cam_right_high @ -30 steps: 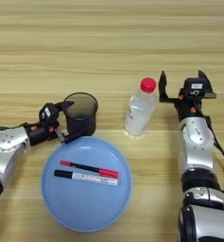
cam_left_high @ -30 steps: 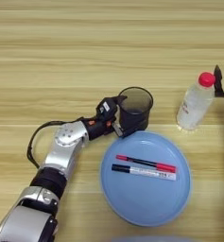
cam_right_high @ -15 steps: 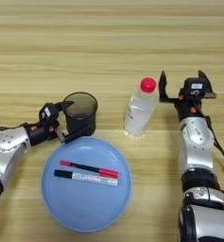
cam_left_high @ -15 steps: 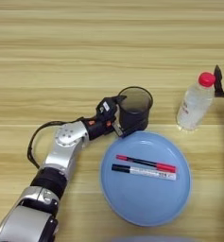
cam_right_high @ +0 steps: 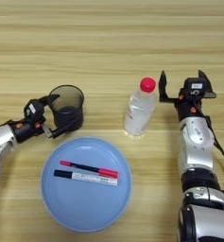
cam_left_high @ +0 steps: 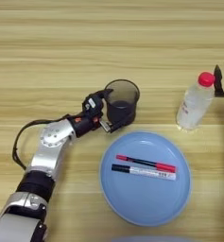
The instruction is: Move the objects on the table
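Observation:
A dark translucent cup point(cam_left_high: 122, 101) stands upright left of centre on the table point(cam_left_high: 61, 42). My left gripper point(cam_left_high: 116, 108) has one finger at the cup's far side and one at its near side, shut on it. The clear bottle point(cam_right_high: 139, 109) with a red cap stands to the right. Beside its cap, further right and apart from it, my right gripper point(cam_right_high: 181, 82) stands open. A round light-blue plate point(cam_left_high: 146, 203) lies in front, holding a red-and-black marker point(cam_left_high: 146, 163) and a black-and-white marker point(cam_left_high: 144, 172) side by side.
My left forearm point(cam_left_high: 52, 146) runs from the lower left corner up to the cup, with a black cable looping beside it. My right forearm point(cam_right_high: 196, 142) lies along the right edge. Bare wood stretches across the far half.

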Available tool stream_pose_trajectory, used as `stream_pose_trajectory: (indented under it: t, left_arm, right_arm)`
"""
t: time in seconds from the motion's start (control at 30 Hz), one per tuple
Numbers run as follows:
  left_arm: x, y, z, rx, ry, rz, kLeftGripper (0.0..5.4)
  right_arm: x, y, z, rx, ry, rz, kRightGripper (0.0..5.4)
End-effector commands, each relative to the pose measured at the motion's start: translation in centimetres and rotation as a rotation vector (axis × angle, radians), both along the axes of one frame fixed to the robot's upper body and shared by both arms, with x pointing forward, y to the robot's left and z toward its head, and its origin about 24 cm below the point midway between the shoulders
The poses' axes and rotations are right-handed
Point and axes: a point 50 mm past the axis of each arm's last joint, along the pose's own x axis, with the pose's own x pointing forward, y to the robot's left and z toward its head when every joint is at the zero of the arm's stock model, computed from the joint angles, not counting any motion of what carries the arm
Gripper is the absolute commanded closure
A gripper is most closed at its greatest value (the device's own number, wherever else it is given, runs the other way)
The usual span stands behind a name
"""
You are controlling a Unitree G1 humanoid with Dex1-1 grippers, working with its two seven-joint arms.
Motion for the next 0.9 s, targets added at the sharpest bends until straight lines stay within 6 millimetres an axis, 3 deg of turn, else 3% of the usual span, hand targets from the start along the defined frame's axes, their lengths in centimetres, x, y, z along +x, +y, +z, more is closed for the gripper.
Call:
stream_pose_trajectory:
  t: [0.03,0.33,0.9]
  left_arm:
    - [-0.3,1.5,0.1,0.008,-0.002,0.04,0.66]
    - [-0.7,3.4,-0.1,0.03,0.009,0.104,0.66]
    - [-0.7,3.7,-0.5,0.036,0.022,0.127,0.66]
  right_arm:
    - [0.4,0.1,0.6,-0.002,-0.02,0.008,0.0]
    - [0.4,0.0,0.7,-0.003,-0.02,0.009,0.0]
    - [0.4,0.0,0.6,-0.004,-0.018,0.01,0.0]
